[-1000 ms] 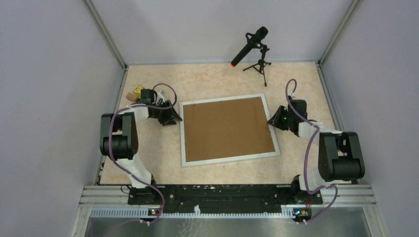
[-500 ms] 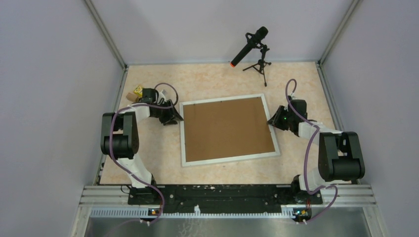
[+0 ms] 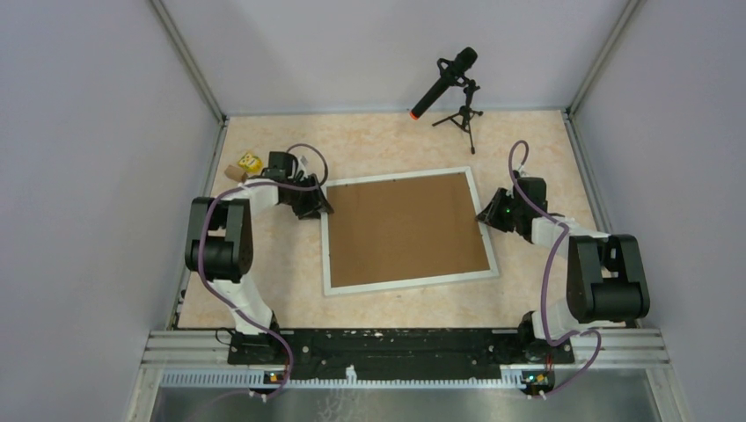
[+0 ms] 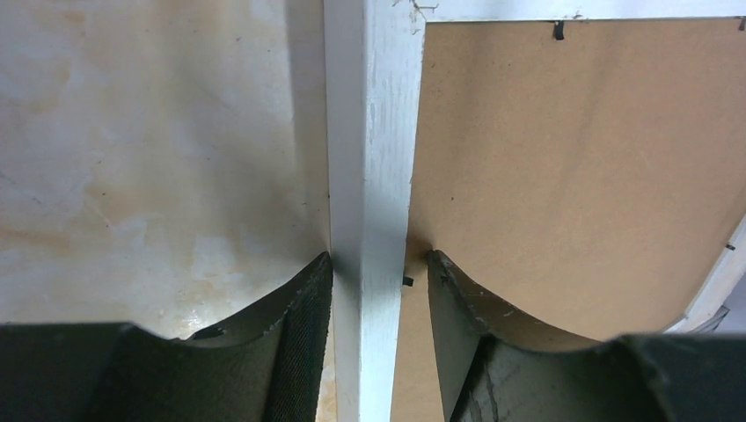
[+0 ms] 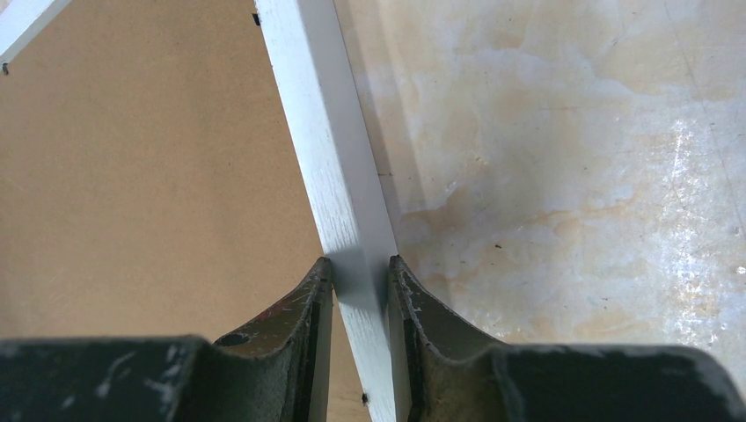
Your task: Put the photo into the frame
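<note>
The frame (image 3: 411,282) of thin white moulding lies face down mid-table, with the brown backing board (image 3: 405,229) filling it. The photo is hidden. My left gripper (image 3: 322,207) is at the frame's left edge near the far corner. In the left wrist view it (image 4: 376,264) is open and straddles the moulding (image 4: 369,132), with a gap at the inner finger. My right gripper (image 3: 486,215) is at the frame's right edge. In the right wrist view it (image 5: 359,268) is shut on the moulding (image 5: 325,132).
A microphone on a small tripod (image 3: 449,83) stands at the back of the table. Small yellow and brown blocks (image 3: 244,164) lie at the far left, behind my left arm. Enclosure walls bound the table on three sides.
My left gripper has moved slightly right at the frame's left edge. The right arm and the frame have not moved.
</note>
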Controlling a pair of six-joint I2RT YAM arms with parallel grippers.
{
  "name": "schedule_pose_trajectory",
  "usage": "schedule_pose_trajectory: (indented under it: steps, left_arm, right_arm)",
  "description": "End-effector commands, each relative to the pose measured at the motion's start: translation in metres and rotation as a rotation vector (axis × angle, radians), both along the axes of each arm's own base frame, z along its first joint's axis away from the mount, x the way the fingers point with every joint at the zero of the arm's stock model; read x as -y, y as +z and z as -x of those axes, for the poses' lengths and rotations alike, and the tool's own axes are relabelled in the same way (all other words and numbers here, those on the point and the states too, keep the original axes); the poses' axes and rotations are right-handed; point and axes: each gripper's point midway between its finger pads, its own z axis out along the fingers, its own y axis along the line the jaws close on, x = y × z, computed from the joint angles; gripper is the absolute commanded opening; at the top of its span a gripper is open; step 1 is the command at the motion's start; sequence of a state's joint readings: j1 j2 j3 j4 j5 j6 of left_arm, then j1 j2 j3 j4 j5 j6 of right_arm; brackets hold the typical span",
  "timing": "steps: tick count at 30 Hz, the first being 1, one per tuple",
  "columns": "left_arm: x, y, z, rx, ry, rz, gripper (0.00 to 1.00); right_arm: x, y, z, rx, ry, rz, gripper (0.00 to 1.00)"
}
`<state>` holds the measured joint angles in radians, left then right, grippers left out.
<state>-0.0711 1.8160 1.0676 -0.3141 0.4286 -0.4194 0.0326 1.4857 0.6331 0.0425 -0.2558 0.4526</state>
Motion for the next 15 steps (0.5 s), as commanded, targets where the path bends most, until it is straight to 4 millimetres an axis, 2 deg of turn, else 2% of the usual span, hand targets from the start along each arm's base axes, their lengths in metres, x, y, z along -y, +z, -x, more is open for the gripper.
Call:
schedule_pose_trajectory:
  steps: [1,4,6,8,11,13,15]
  left_arm:
    - [-0.013,-0.054,0.029,-0.167,0.024,-0.150,0.50]
    - [-0.013,-0.051,0.029,-0.157,0.014,-0.162,0.49]
    - [-0.006,-0.042,0.025,-0.119,-0.029,-0.143,0.50]
    - [0.013,-0.020,0.021,-0.042,-0.103,-0.031,0.53]
    - [0.034,0.020,0.012,0.106,-0.181,0.165,0.64]
    - [0.033,0.036,0.011,0.148,-0.181,0.246,0.69]
    - [0.023,0.042,0.010,0.168,-0.148,0.275,0.69]
  right_arm:
    - [-0.009,-0.018,0.025,-0.091,0.043,-0.020,0.08]
    - [-0.009,-0.018,0.026,-0.089,0.044,-0.020,0.08]
    - [-0.009,-0.019,0.027,-0.091,0.044,-0.021,0.08]
    - [-0.009,-0.020,0.028,-0.096,0.045,-0.020,0.08]
    - [-0.008,-0.022,0.030,-0.101,0.044,-0.020,0.08]
    - [-0.008,-0.022,0.030,-0.103,0.044,-0.021,0.08]
    - [-0.009,-0.023,0.031,-0.104,0.045,-0.021,0.08]
